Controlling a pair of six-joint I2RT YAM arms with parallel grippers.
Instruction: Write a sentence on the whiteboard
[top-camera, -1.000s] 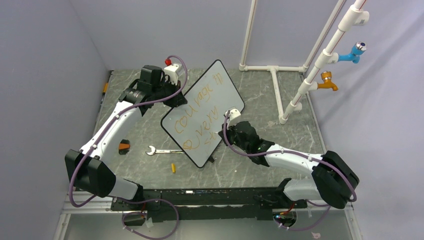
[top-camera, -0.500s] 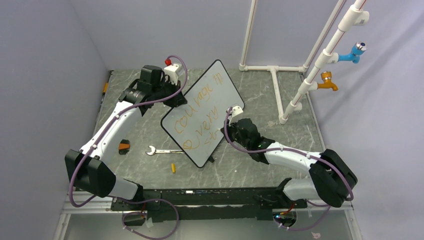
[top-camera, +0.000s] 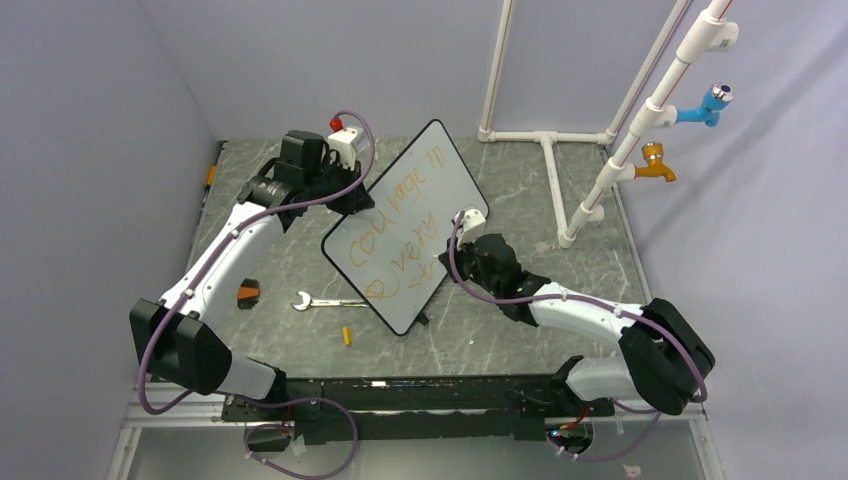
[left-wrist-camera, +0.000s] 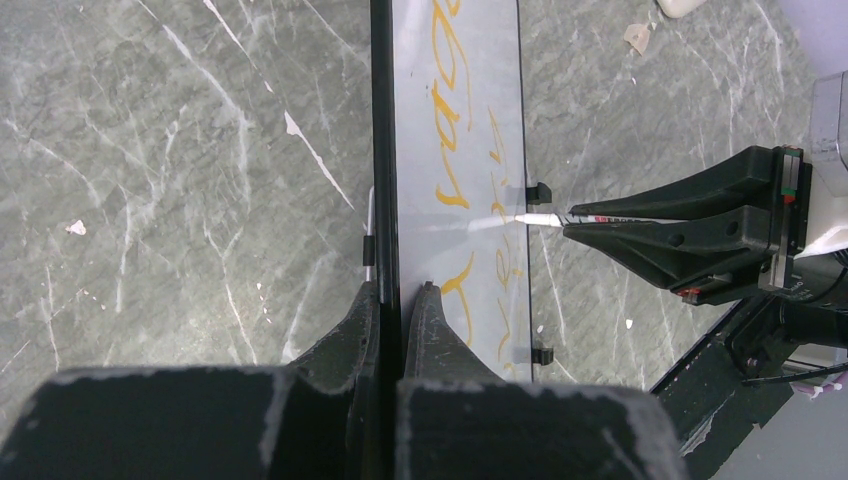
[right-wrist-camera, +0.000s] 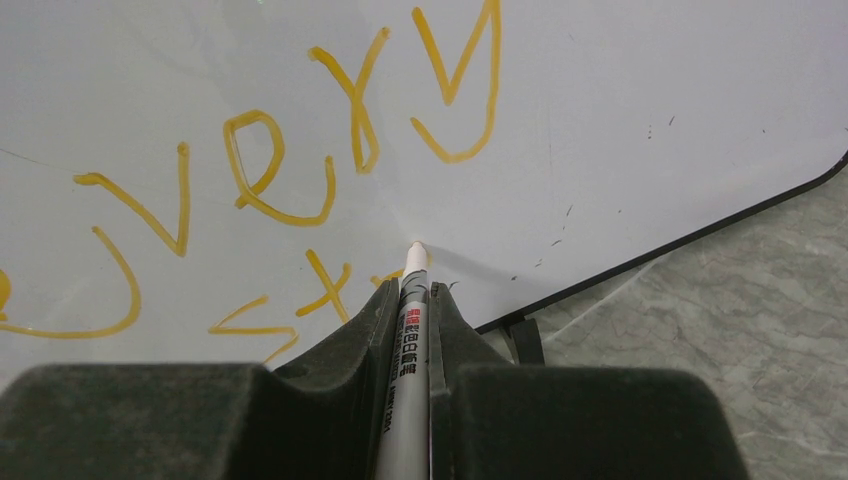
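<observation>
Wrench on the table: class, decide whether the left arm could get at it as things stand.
Probably not yet. The wrench lies partly hidden by the whiteboard, and the left claw is shut on the whiteboard rim, holding it for writing; it would have to let go first.

**Grey stone-look table boxed in by pale lilac walls**

The work surface is a table (top-camera: 520, 180) with a grey, marble-patterned top crossed by thin white veins. A plain back wall (top-camera: 400, 60), a left wall (top-camera: 80, 150) and a right wall (top-camera: 760, 250), all pale lilac, close it in on three sides. At the far right stands a white PVC pipe frame (top-camera: 548, 137): its flat base lies on the tabletop, and its uprights and slanted pipes carry thin red stripes. A blue tap (top-camera: 708, 104) and an orange tap (top-camera: 655, 163) branch off the slanted pipes. The light is soft and even, with faint shadows.
</observation>
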